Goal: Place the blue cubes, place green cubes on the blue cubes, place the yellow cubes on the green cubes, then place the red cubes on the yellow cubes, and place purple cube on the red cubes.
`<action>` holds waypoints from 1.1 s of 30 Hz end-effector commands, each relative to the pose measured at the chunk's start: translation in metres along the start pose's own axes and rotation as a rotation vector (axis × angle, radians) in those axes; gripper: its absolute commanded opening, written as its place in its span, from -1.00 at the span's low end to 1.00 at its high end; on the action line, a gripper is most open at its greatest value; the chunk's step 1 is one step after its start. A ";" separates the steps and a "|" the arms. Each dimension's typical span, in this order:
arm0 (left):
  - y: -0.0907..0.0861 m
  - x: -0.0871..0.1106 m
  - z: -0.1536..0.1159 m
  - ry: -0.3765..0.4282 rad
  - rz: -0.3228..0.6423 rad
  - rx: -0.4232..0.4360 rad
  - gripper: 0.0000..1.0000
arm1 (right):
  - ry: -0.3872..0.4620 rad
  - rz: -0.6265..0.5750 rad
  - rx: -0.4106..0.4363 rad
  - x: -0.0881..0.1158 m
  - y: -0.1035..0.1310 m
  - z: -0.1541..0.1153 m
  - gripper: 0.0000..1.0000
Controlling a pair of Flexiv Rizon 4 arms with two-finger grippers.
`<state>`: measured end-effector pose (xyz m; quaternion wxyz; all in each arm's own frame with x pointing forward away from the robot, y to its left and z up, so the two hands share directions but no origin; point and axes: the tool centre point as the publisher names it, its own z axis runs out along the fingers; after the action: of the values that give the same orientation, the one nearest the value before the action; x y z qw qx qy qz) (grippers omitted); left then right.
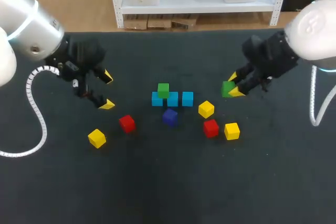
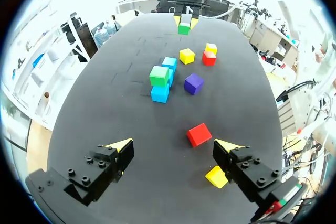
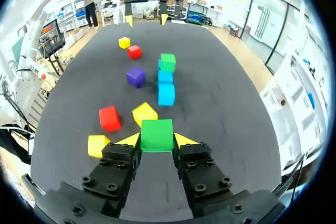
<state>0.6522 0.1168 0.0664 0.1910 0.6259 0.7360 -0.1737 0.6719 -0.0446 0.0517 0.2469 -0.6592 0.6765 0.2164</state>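
One green cube [image 3: 156,135] gripped, perhaps aloft

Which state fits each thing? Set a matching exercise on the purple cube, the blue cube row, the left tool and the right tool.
1. small purple cube
2. row of three blue cubes
3. left tool
4. right tool

a. shut on a green cube
b. open, holding nothing
c. carries a second green cube at one end
d. rests alone on the black table

Pairs: 1-d, 2-c, 3-b, 4-a.

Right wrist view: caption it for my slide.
Right end effector shut on a green cube, facing blue cubes, one topped by a second green cube.
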 end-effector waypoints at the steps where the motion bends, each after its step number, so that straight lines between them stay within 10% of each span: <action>1: 0.000 0.002 0.000 -0.006 0.003 0.000 1.00 | 0.010 -0.011 -0.013 -0.023 -0.008 0.015 -1.00; 33: 0.000 0.002 0.000 -0.006 0.003 0.000 1.00 | -0.005 0.072 -0.045 -0.084 -0.019 0.090 -1.00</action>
<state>0.6522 0.1168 0.0664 0.1909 0.6259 0.7360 -0.1736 0.6944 0.0728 0.0353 0.2270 -0.6392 0.6931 0.2437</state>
